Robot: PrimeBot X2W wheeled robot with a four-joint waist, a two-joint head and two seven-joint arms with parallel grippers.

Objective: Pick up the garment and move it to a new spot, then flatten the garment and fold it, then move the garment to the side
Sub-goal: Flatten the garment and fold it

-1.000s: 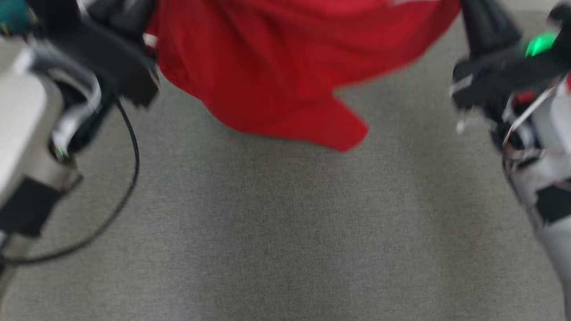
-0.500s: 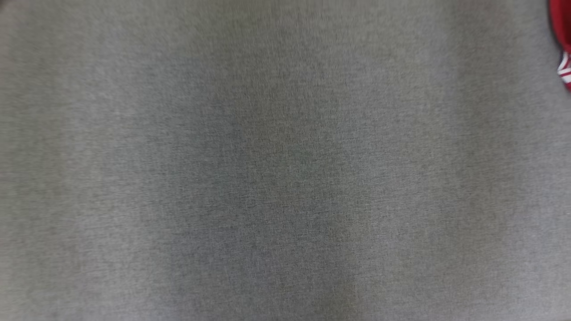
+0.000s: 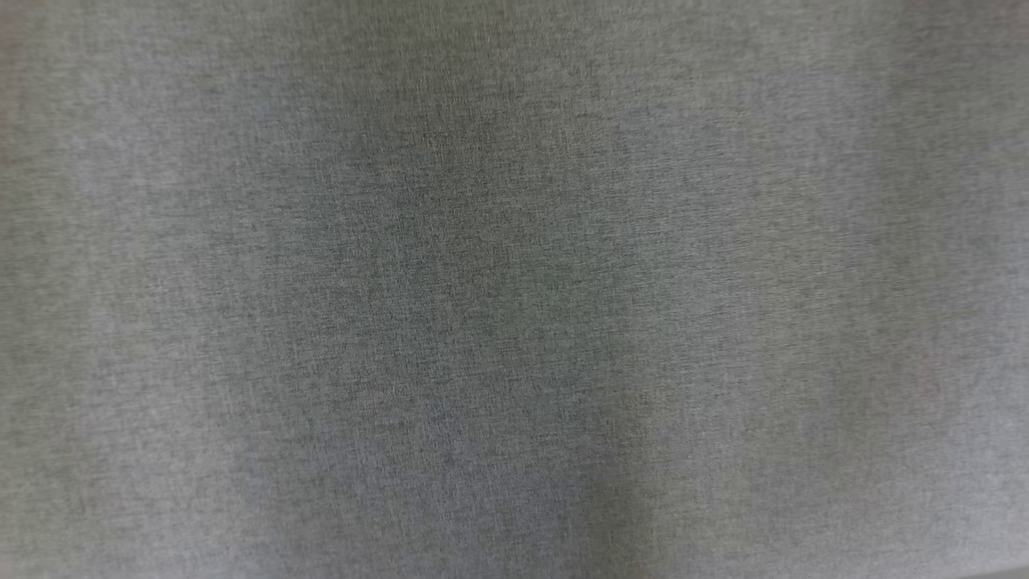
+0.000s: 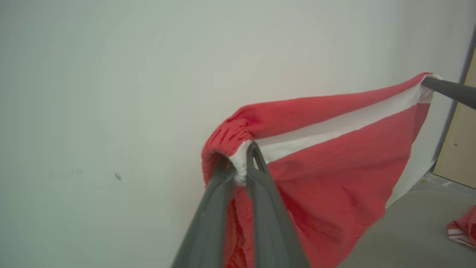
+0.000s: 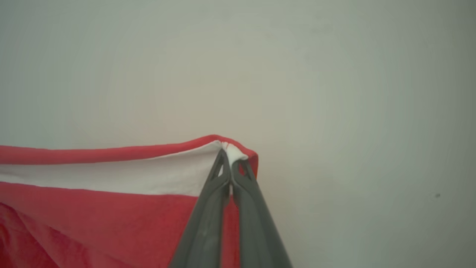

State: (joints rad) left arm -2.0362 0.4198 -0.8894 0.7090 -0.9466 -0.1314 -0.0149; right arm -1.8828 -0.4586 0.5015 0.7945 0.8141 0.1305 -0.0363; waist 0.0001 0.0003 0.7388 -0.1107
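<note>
Left gripper (image 4: 241, 160) and right gripper (image 5: 228, 158), fingers clenched on the red garment (image 4: 334, 160) at its white band, hold it stretched before a pale wall (image 4: 111, 74); grey woven surface (image 3: 514, 289) below.

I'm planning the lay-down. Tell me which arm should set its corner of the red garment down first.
Right, probably: the right gripper pinches a neat corner of the garment, its edge taut; the left gripper holds bunched cloth.

A grey woven table top (image 3: 514, 289) is shown, slightly blurred. A red cloth with white stripes (image 4: 463, 230), possibly clothing, is seen lying on it.
</note>
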